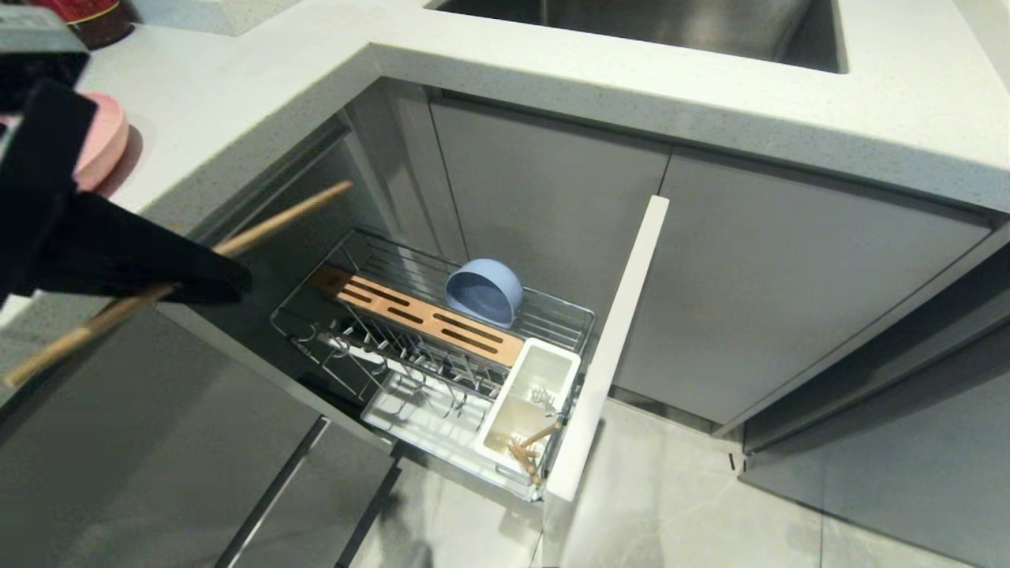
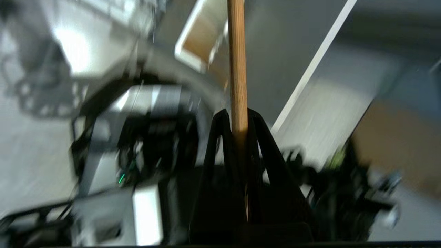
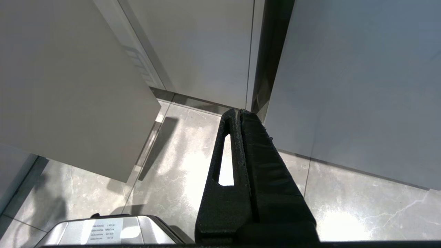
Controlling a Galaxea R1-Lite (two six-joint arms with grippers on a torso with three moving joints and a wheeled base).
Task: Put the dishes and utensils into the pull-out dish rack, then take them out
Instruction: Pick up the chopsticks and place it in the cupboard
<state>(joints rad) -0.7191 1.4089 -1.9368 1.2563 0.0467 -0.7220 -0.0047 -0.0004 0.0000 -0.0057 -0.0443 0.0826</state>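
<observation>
The left gripper (image 1: 229, 276) is clamped on one wooden chopstick (image 1: 292, 214), held slantwise at the left of the scene, above the grey cabinet fronts and left of the pull-out dish rack (image 1: 316, 315). In that open rack the periwinkle-blue bowl (image 1: 484, 292) leans on its side at the far side beside the slotted wood strip (image 1: 422, 315), and the white utensil box (image 1: 527, 394) at the near right holds another chopstick (image 1: 541, 434). The pink plate (image 1: 106, 142) rests on the counter (image 1: 260, 71) at far left; the right gripper (image 3: 240, 115) hangs pressed shut above the floor (image 3: 193, 165) by the cabinet doors
</observation>
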